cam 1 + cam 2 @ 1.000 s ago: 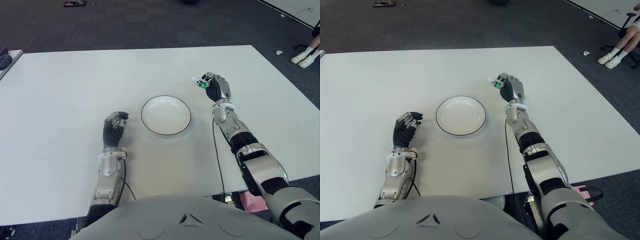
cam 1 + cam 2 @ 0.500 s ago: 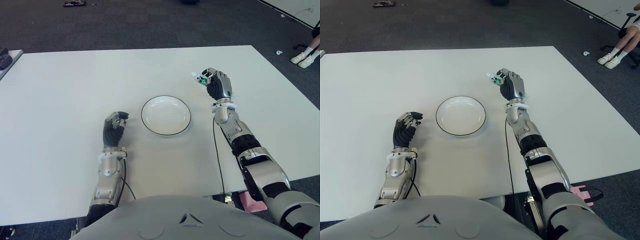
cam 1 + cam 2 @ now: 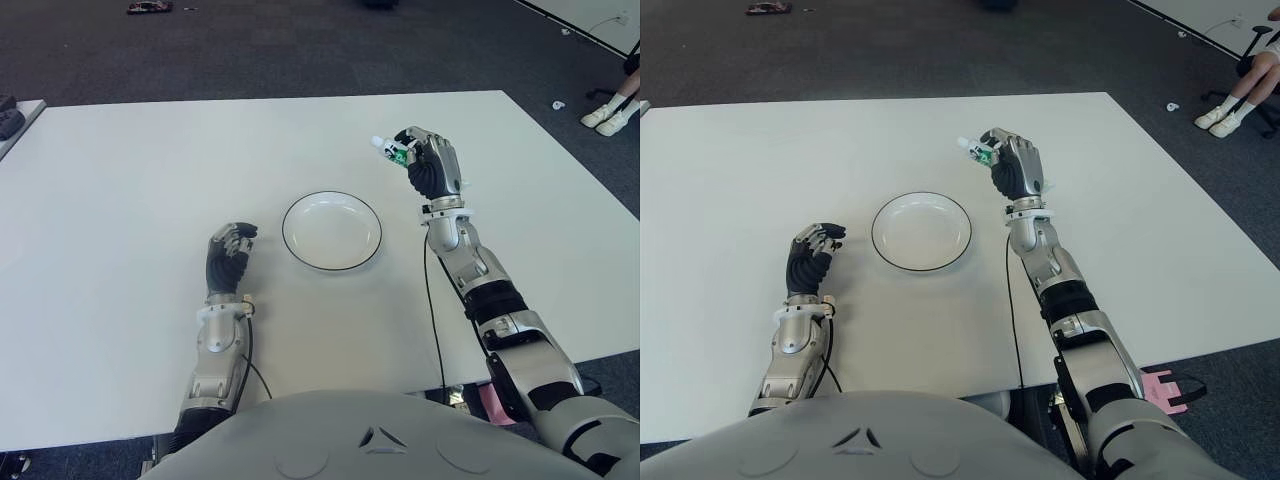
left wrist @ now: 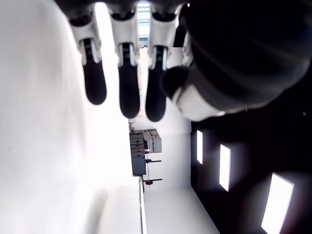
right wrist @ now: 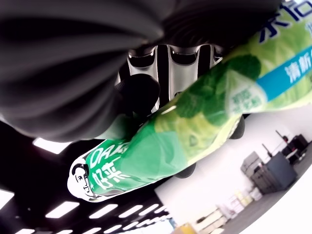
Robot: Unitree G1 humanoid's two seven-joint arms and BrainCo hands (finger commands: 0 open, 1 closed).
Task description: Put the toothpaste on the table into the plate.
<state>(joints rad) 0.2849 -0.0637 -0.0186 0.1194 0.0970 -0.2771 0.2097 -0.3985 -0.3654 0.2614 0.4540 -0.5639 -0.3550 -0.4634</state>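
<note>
One tube, toothpaste (image 3: 392, 152), gripped in the right hand (image 3: 430, 168), fingers wrapped round its green body, white cap poking out toward the plate (image 3: 331, 231). Over the last second: lifted higher off the counter (image 3: 120, 200) and shifted a little leftward, closer to the plate's far right rim. Not yet over the plate; off to its upper right, held in the air. By that reading, pickup done, carry under way, release not yet due. Left hand (image 3: 229, 254) just left of the plate, fingers curled on nothing, unchanged. Nothing on the counter between tube and plate; plate empty, path open. Beyond the counter: dark carpet, a seated person's feet (image 3: 606, 114) at far right, well clear. Main risk, as a guess: a long tube tipping over the shallow rim if let go off-centre.
</note>
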